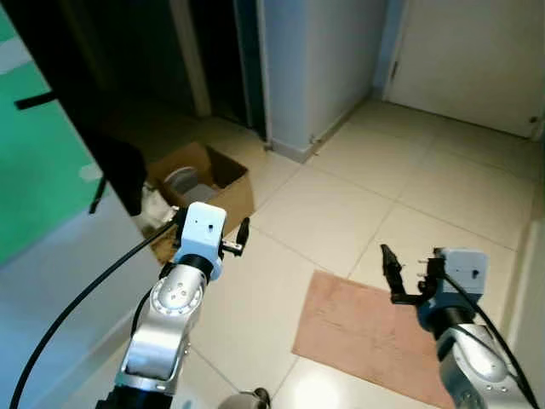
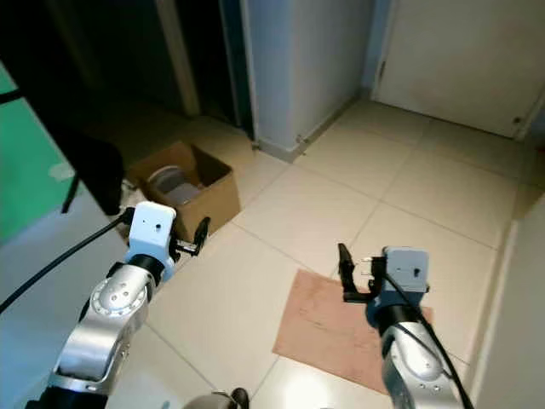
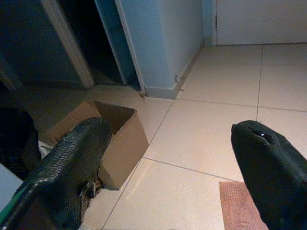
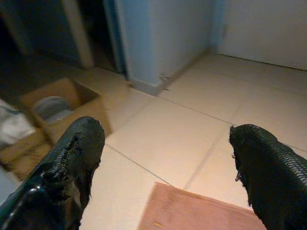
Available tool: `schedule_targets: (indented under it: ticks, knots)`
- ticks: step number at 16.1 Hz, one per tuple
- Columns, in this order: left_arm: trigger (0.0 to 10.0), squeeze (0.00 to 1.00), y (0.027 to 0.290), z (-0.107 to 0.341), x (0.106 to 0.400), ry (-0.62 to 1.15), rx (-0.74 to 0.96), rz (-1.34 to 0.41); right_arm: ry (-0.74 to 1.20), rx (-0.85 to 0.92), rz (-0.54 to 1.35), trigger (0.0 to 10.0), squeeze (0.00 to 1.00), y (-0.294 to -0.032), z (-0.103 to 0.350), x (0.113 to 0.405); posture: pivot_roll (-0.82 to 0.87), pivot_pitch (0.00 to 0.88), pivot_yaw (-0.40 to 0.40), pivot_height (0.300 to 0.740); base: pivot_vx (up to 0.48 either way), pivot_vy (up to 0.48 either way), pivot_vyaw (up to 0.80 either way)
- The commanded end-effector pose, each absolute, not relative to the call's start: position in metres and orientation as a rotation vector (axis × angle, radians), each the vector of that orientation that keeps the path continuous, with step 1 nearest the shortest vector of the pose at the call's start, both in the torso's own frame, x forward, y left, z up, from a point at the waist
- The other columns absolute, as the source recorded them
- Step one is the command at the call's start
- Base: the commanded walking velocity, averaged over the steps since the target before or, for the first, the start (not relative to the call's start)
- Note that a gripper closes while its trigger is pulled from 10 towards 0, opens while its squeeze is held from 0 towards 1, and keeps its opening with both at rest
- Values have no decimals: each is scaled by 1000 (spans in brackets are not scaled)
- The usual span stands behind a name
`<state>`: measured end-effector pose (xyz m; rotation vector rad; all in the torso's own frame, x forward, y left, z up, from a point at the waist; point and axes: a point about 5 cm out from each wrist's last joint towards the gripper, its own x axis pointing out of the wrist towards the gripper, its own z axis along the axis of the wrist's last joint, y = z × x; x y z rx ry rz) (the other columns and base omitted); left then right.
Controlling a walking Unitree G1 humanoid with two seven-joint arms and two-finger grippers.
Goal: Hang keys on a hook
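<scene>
My left gripper (image 1: 209, 224) is held out over the tiled floor, just in front of an open cardboard box (image 1: 213, 175). Its fingers (image 3: 72, 177) are spread wide and open, with nothing between them. My right gripper (image 1: 411, 271) hovers above the far edge of a pinkish floor mat (image 1: 366, 336). It is also open and holds nothing; the wrist view shows its pads (image 4: 64, 167) far apart with bare tile between them.
The box holds a pale round item (image 1: 180, 181). A light blue wall corner (image 1: 311, 77) juts out ahead, with a dark doorway (image 1: 217, 51) to its left and a white door (image 1: 477, 60) at the far right. A green panel (image 1: 30, 162) and a dark hanging object (image 1: 119, 175) stand close on my left.
</scene>
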<state>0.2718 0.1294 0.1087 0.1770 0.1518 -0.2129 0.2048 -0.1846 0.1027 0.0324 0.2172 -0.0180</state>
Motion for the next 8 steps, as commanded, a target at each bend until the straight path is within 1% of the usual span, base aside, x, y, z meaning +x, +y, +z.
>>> schedule_targets:
  ticks: [1,3,5,8]
  knots:
    - [10000,0,137,111,275,150,178,-210,207,35,-17,10000,1000,-182,106,207,-200,0,100,740,0,0,775]
    - [10000,0,147,112,275,145,177,-179,206,51,-10,10000,1000,-177,108,211,-185,0,82,740,0,0,775]
    - [10000,0,150,111,271,144,170,-143,223,37,42,10000,1000,-172,106,218,-146,0,40,740,0,0,772]
    - [10000,0,151,104,258,165,150,-100,242,-5,108,10000,1000,-169,104,227,-133,0,6,740,0,0,773]
